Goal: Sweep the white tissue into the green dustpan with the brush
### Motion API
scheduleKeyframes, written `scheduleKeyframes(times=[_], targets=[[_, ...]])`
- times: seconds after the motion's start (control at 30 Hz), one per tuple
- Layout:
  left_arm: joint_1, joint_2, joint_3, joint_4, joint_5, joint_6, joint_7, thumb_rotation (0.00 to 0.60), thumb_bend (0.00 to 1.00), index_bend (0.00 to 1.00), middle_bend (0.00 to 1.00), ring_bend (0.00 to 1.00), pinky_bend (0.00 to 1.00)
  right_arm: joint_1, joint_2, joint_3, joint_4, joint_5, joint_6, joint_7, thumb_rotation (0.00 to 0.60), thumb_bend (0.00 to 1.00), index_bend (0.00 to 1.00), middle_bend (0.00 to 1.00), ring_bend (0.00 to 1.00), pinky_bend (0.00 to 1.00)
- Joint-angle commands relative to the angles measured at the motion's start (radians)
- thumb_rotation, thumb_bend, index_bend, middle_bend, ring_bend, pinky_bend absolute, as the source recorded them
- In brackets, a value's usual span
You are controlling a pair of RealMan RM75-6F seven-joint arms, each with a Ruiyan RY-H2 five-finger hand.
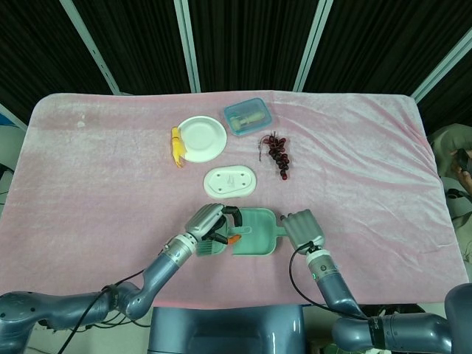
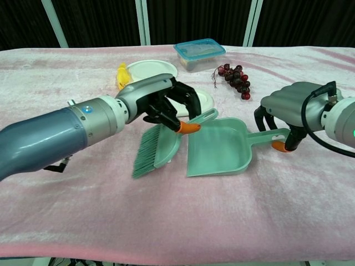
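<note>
My left hand (image 2: 166, 101) grips the green brush by its handle (image 2: 195, 122). The bristles (image 2: 148, 157) rest on the pink cloth right at the open left edge of the green dustpan (image 2: 219, 153). My right hand (image 2: 289, 108) holds the dustpan's handle (image 2: 270, 138) and keeps the pan flat on the cloth. From the head camera, the left hand (image 1: 211, 222) and the right hand (image 1: 301, 230) sit on either side of the dustpan (image 1: 257, 232). The white tissue shows in neither view; the brush and left hand cover the spot where it lay.
Behind the work area lie a white oval dish (image 1: 230, 181), a white plate (image 1: 202, 137) with a yellow object (image 1: 176, 145) beside it, a blue-lidded container (image 1: 248, 116) and a bunch of dark grapes (image 1: 277, 153). The table's front edge is close behind the hands.
</note>
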Motion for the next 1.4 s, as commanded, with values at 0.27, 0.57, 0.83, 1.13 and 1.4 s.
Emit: scheduleKeyframes(times=[0.27, 0.57, 0.83, 1.13, 1.4], targets=[[-0.048, -0.062, -0.057, 0.005, 0.015, 0.046, -0.001, 0.6, 0.36, 0.61, 0.61, 0.9, 1.0, -0.007, 0.027, -0.017, -0.033, -0.019, -0.006, 0.016, 0.6, 0.48, 0.7, 0.67, 0.67, 0.78], [-0.012, 0.029, -0.054, -0.096, 0.019, 0.078, 0.001, 0.6, 0.36, 0.61, 0.61, 0.9, 1.0, -0.007, 0.035, -0.026, -0.06, -0.026, 0.001, 0.009, 0.6, 0.48, 0.7, 0.67, 0.67, 0.78], [0.025, 0.052, 0.018, -0.095, -0.006, 0.06, 0.01, 0.6, 0.36, 0.61, 0.61, 0.9, 1.0, -0.01, 0.018, -0.039, -0.064, -0.016, 0.01, -0.006, 0.6, 0.48, 0.7, 0.67, 0.67, 0.78], [0.015, -0.01, 0.019, -0.028, -0.024, 0.038, -0.011, 0.6, 0.36, 0.61, 0.61, 0.9, 1.0, -0.006, 0.023, -0.035, -0.068, -0.009, 0.016, -0.014, 0.6, 0.48, 0.7, 0.67, 0.67, 0.78], [-0.04, -0.084, -0.027, 0.009, -0.011, 0.024, -0.021, 0.6, 0.36, 0.61, 0.61, 0.9, 1.0, -0.005, 0.027, -0.031, -0.075, -0.005, 0.019, -0.012, 0.6, 0.48, 0.7, 0.67, 0.67, 0.78]])
